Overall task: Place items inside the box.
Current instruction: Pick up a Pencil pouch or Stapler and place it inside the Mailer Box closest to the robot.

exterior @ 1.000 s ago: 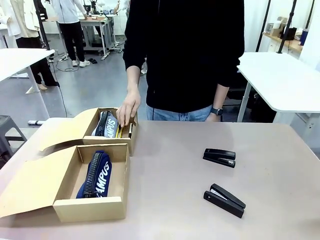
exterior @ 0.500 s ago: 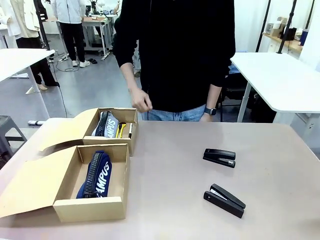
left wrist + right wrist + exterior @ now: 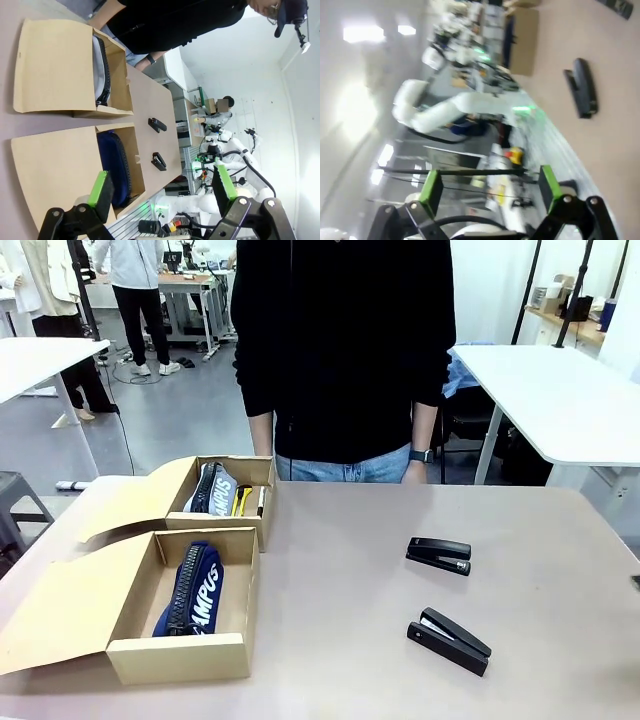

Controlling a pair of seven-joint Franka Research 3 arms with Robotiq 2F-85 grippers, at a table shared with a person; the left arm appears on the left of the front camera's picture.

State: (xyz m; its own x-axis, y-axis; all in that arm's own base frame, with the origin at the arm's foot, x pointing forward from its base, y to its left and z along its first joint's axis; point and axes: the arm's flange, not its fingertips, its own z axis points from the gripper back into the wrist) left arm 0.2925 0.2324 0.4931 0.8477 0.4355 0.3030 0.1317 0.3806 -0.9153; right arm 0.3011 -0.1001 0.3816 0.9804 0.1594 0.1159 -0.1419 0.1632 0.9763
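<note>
The left claw (image 3: 164, 186) stands fingers apart, empty. On the counter (image 3: 340, 610), the near box (image 3: 180, 658) holds the navy "CAMPUS" pouch (image 3: 190, 590). The far box (image 3: 268, 525) holds a grey pouch (image 3: 212, 490), the yellow utility knife (image 3: 241, 500) and the pen (image 3: 261, 502). The far stapler (image 3: 438, 554) and near stapler (image 3: 449, 640) lie apart on the bare counter. The right claw (image 3: 490, 190) is spread wide, empty.

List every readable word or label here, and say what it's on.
"AMPUS": white letters on the navy pouch in the near box, with the first letter out of sight.
"AMPUS": on the second pouch in the far box, cut off the same way.
Pale marks on the far stapler and the near stapler: too small to read.
</note>
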